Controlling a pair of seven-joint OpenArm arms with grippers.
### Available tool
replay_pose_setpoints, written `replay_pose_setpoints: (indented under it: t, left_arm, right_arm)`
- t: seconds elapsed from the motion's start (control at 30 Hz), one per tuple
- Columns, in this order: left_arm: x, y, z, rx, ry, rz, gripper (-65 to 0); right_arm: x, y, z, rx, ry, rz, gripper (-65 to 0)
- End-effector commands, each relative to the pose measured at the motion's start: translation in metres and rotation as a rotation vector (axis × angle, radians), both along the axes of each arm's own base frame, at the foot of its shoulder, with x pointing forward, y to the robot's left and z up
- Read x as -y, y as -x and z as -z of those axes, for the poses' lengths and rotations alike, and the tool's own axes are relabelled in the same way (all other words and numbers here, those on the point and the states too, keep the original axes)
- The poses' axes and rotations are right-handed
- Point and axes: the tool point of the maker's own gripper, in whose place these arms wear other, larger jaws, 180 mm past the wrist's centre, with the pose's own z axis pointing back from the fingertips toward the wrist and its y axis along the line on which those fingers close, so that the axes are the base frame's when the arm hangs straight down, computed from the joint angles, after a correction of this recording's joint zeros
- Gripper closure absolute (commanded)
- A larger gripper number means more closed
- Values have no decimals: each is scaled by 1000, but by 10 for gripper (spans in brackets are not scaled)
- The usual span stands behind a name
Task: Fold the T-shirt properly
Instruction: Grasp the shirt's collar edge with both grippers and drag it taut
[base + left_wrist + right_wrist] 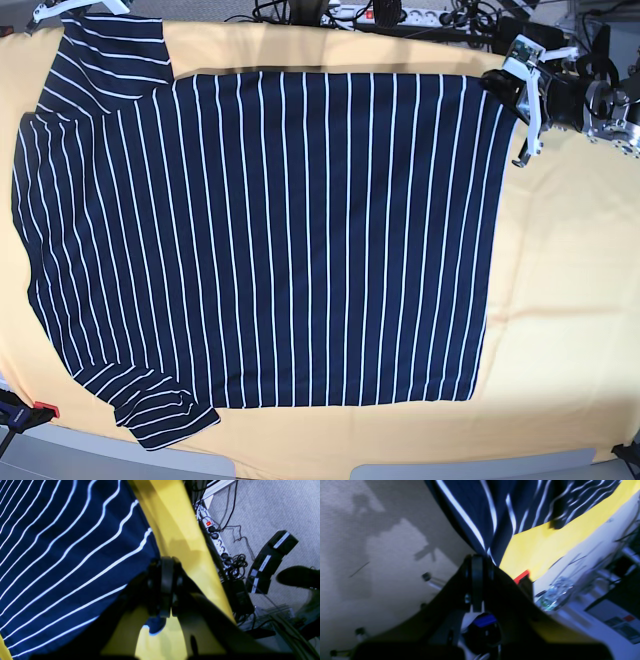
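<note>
Table cloth [570, 300], yellow-orange: covers the whole table top.

T-shirt [270, 240], navy with thin white stripes: far side held up off the table by both grippers, near part still lying on it, hem toward the right edge, sleeves at the far-left and near-left corners.

Left gripper [166, 585]: at the far-right corner, jaws together, clamped on the hem corner.

Right gripper [480, 580]: at the far-left corner, jaws pinching the sleeve edge, scarcely visible in the base view.

Risks, as judged: thin holds may slip; uneven pulls would skew the fold; table cloth may lift along.
</note>
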Motion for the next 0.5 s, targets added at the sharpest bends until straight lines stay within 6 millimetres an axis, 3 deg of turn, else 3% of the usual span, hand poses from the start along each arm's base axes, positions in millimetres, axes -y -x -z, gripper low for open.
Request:
replay_pose_setpoints:
  t: [0.0, 0.2, 0.47]
  left_arm:
    - [-2, 2, -6, -7, -1, 3, 0]
    - [-15, 15, 4, -31, -62, 26, 0]
    - [-28, 35, 8, -92, -106, 32, 0]
  right_arm:
    - [0, 3, -3, -13, 2, 3, 0]
    - [-9, 20, 7, -100, -70, 50, 0]
    - [-8, 21, 7, -91, -73, 80, 0]
